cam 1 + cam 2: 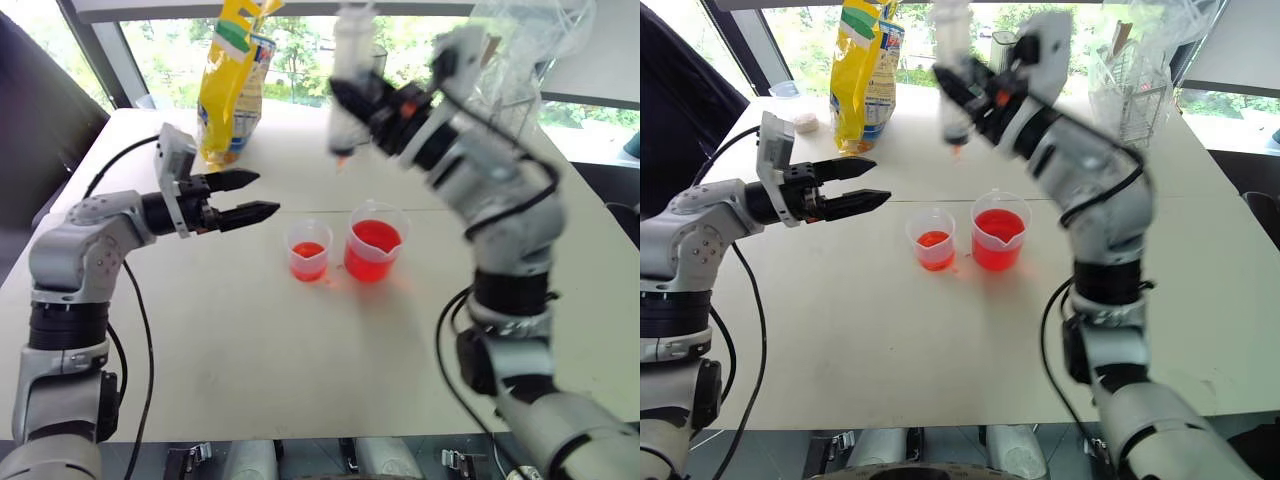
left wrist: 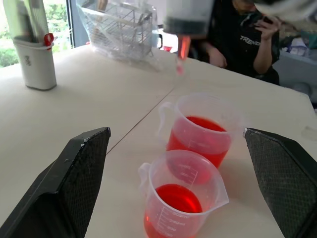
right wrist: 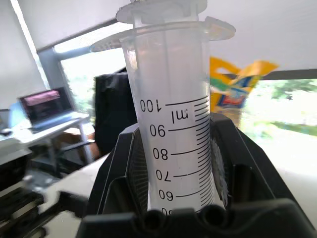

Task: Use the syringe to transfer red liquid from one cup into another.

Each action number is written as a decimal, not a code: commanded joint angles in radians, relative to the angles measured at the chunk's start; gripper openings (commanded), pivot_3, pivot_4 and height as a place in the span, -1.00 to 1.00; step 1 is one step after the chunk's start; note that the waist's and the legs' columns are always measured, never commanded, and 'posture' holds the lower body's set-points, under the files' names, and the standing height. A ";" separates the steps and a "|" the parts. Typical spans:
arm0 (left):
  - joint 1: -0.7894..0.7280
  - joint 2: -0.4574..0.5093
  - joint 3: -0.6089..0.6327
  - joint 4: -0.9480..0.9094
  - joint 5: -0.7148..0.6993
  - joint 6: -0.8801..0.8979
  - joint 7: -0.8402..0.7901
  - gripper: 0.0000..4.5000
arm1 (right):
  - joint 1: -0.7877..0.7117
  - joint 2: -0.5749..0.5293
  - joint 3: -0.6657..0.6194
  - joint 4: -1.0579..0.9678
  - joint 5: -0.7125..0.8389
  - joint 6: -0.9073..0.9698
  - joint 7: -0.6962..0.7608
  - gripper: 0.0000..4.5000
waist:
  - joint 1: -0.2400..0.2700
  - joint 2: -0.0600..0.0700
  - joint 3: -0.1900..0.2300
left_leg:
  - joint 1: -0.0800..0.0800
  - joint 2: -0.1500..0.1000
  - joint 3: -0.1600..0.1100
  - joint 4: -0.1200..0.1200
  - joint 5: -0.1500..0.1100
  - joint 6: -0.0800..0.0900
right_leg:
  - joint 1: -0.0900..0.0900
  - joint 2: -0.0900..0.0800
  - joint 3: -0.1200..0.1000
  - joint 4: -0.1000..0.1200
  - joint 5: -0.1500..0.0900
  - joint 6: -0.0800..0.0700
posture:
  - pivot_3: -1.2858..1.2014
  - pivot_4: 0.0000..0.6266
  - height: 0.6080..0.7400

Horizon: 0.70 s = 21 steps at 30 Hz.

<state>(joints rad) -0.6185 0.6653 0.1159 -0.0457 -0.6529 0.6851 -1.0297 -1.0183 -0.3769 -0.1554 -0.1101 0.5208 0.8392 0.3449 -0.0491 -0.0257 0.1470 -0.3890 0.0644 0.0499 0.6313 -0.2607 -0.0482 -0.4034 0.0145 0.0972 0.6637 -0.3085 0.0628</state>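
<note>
While the left hand [image 1: 262,196] hangs over the surface [image 1: 250,340] with its two fingers spread wide and nothing between them, it sits just to the left of the cups, pointing their way. Next along, the small cup [image 1: 309,250] stands upright with a shallow pool of red liquid [image 1: 308,252] in the bottom, and right beside it, near but apart as far as I can tell, the big cup [image 1: 376,242] holds a good deal more red. Up above and behind the pair, the right hand [image 1: 958,92] is clamped tight on the syringe [image 1: 350,70], barrel upright, reddish tip down, hovering well clear of both rims; the wrist view shows the scale marks between the fingers, the barrel there looking clear with no red in it. So my read is that the squirt into the small cup is finished and setting the syringe down comes next, though a draw about to start from the big one would look much the same. To do it well, the syringe wants to come down clear of both cups, slow, and rest on the table before the fingers open. Whether the free left hand has anything left to do is not clear from here. Any sideways swing risks knocking a light cup over.
</note>
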 commanded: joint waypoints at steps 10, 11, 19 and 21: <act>0.051 -0.041 -0.034 -0.084 0.017 -0.045 0.017 0.96 | 0.029 -0.342 0.134 0.226 -0.098 0.503 0.060 -0.40 | -0.009 0.001 0.000 | 0.000 0.002 0.002 -0.003 -0.001 0.002 | -0.003 0.008 0.005 -0.001 0.000 0.000 | 0.03 -0.52 1.00; 0.056 -0.044 -0.036 -0.088 0.018 -0.047 0.019 0.96 | 0.034 -0.343 0.145 0.238 -0.102 0.537 0.062 -0.40 | -0.012 0.002 0.000 | 0.000 0.002 0.002 -0.003 -0.001 0.002 | -0.003 0.008 0.005 0.000 0.000 0.000 | 0.03 -0.52 1.00; 0.079 -0.048 -0.041 -0.119 0.014 -0.045 0.029 0.96 | 0.073 -0.332 0.219 0.325 -0.125 0.645 0.095 -0.40 | -0.018 0.002 0.000 | 0.000 0.001 0.002 -0.001 -0.001 0.002 | -0.002 0.007 0.005 0.000 0.000 0.000 | 0.03 -0.52 1.00; 0.082 -0.047 -0.042 -0.127 0.016 -0.044 0.033 0.96 | 0.088 -0.321 0.226 0.341 -0.131 0.644 0.095 -0.40 | -0.019 0.002 0.000 | 0.000 0.000 0.002 -0.001 -0.001 0.002 | -0.002 0.007 0.005 0.000 0.000 0.000 | 0.03 -0.52 1.00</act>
<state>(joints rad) -0.5400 0.6104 0.0626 -0.1324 -0.6326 0.6587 -0.9991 -0.9269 -0.6980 0.0735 0.2316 0.4014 1.4832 0.4379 -0.0679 -0.0240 0.1470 -0.3894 0.0648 0.0518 0.6305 -0.2621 -0.0457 -0.4057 0.0215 0.1021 0.6632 -0.3085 0.0630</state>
